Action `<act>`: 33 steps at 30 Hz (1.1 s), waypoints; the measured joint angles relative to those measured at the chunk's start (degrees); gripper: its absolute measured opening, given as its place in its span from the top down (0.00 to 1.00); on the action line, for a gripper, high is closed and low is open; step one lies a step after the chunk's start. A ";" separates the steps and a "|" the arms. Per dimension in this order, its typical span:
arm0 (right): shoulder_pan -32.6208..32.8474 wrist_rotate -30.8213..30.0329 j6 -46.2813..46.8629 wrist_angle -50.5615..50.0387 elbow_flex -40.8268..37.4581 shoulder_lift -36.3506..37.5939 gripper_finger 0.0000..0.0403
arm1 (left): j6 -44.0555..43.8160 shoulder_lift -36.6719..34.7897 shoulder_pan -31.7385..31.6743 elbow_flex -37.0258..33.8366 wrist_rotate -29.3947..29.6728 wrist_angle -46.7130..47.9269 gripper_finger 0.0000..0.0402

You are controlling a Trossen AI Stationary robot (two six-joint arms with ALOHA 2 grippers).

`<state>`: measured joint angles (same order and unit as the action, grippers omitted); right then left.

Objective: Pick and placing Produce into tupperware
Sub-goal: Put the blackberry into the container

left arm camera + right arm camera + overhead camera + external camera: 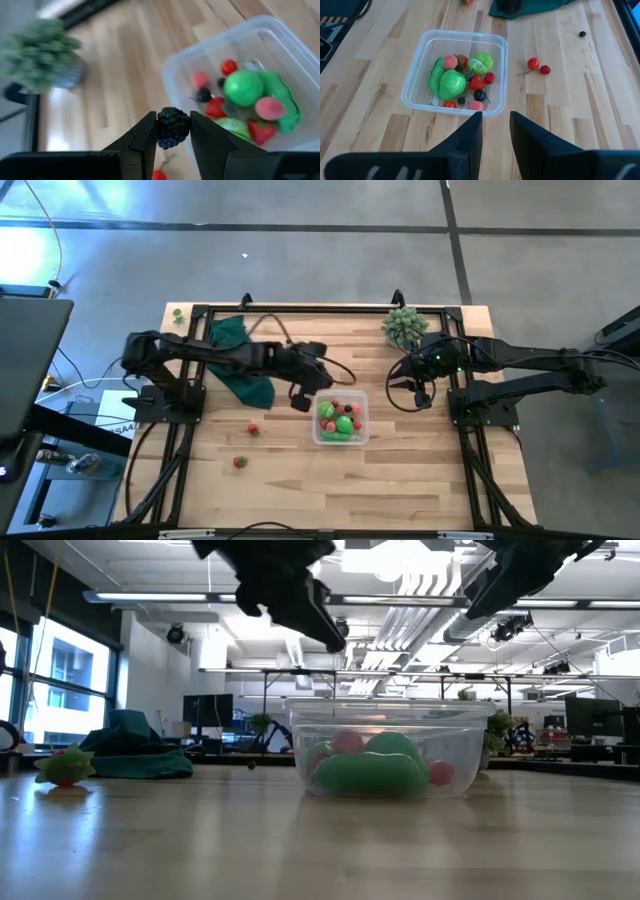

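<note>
Left gripper [172,131] pinches blackberry [173,127] above wooden table [125,75].

Place: robotics lab in an open-plan industrial office.
Ceiling: exposed ducts and strip lights [400,600] across a wide hall.
Background: desks with monitors [205,710] and tall windows [60,680].
Floor: bare grey concrete [300,250] with taped lines.
Rig: wooden counter [290,480] inside a black metal frame [330,308], cables trailing to equipment alongside.
</note>
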<state>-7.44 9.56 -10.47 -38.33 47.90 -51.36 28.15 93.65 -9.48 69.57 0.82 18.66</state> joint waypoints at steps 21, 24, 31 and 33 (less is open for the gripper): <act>-0.02 -0.02 0.00 -0.04 0.02 -0.02 0.78 | -2.64 24.04 4.59 21.01 -5.31 15.02 0.75; -0.02 0.00 0.01 -0.01 0.02 -0.01 0.78 | -3.05 24.55 4.61 20.89 -5.74 15.79 0.75; -0.02 0.00 0.00 0.00 0.02 -0.02 0.78 | -4.11 25.31 4.61 20.92 -6.82 15.31 0.75; -0.02 -0.02 0.00 0.00 0.02 -0.02 0.78 | -4.64 25.71 4.61 20.95 -7.04 15.26 0.74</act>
<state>-7.46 9.54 -10.46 -38.33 47.92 -51.37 23.51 119.35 -4.86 90.52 -6.22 33.92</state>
